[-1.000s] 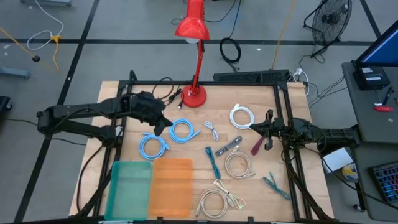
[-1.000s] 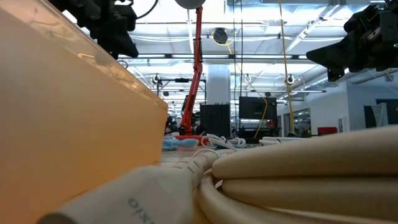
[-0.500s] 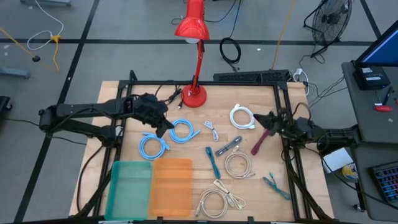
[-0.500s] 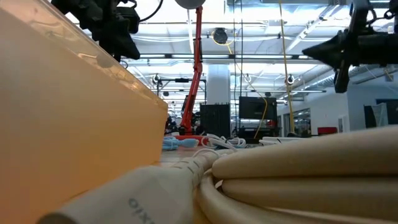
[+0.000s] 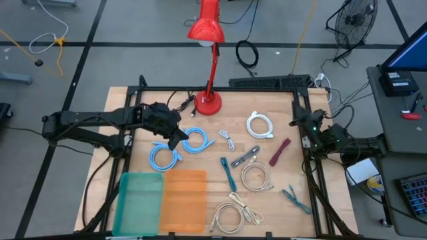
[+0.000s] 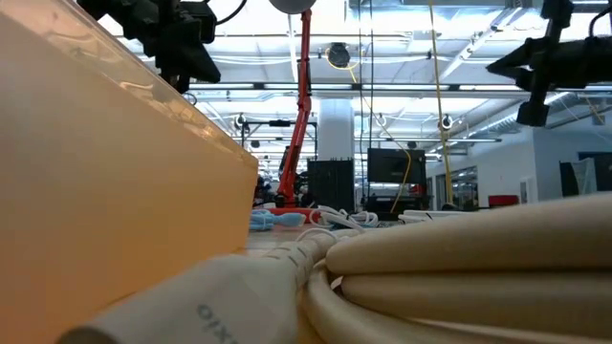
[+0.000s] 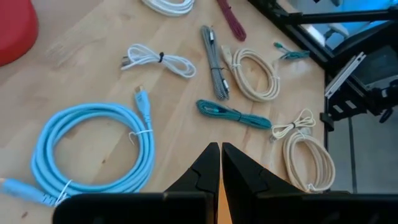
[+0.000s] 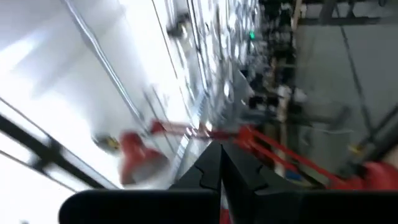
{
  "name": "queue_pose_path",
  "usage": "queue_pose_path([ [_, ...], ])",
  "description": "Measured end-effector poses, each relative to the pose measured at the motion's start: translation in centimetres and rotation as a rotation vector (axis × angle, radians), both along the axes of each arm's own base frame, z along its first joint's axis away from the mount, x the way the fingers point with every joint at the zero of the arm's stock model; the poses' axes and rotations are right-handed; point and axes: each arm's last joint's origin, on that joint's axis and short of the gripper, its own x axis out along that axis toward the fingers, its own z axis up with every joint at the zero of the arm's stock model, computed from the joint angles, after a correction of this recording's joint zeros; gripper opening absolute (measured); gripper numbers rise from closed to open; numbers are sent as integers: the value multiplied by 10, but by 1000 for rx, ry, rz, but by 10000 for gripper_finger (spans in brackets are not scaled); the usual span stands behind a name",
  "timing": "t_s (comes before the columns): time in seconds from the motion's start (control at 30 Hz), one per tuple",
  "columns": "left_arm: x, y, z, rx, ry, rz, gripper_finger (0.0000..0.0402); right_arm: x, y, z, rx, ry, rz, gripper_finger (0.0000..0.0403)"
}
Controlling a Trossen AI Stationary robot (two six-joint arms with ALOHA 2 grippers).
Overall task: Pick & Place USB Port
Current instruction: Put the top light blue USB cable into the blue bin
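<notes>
From above I have the whole wooden table [image 5: 267, 200]: my left gripper [image 5: 179, 135] hangs over the gap between two blue cable coils, the upper one [image 5: 195, 140] just beside it and the lower one [image 5: 164, 157] nearer the green tray [image 5: 140, 200] and orange tray [image 5: 185, 199] at the near edge. My right gripper [image 5: 294, 123] sits at the table's right rail, off the cables, with the dark red cable [image 5: 279, 152] lying free on the wood near it. A grey cable [image 5: 245, 157] lies mid-table, well apart from both grippers, with a beige cable coil and a teal cable close by it. The red lamp [image 5: 208, 100] stands at the far edge. The level camera gives me none of that layout; the orange tray wall [image 6: 105, 191] and a cream cable [image 6: 459, 268] fill it, and both arms only show dark up high. My left wrist camera shows what the overhead cannot: the left fingers [image 7: 208, 165] pressed together, empty, above the blue coil [image 7: 93, 149], with the grey cable [image 7: 214, 62] farther out past a teal cable [image 7: 233, 114]. My right wrist camera points off the table at the blurred room; its fingers [image 8: 211, 163] are clenched on nothing.
</notes>
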Motion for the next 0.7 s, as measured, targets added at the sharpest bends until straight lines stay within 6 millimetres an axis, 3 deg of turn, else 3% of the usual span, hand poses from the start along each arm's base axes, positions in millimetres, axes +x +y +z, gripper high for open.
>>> queue_pose_path([
  [0.1,0,-2,0,0,0,-8,19,-7,0,10,-30,-94,-25,0],
  [0.23,1,-5,0,17,2,-5,19,-13,3,24,-300,-14,-10,0],
  [0.4,1,-9,0,52,7,19,19,-22,8,80,-586,155,-1,15],
  [0.53,1,-9,0,63,10,26,19,-3,11,105,-753,488,44,45],
  [0.7,1,-10,-1,53,14,33,19,32,11,121,-812,760,141,89],
])
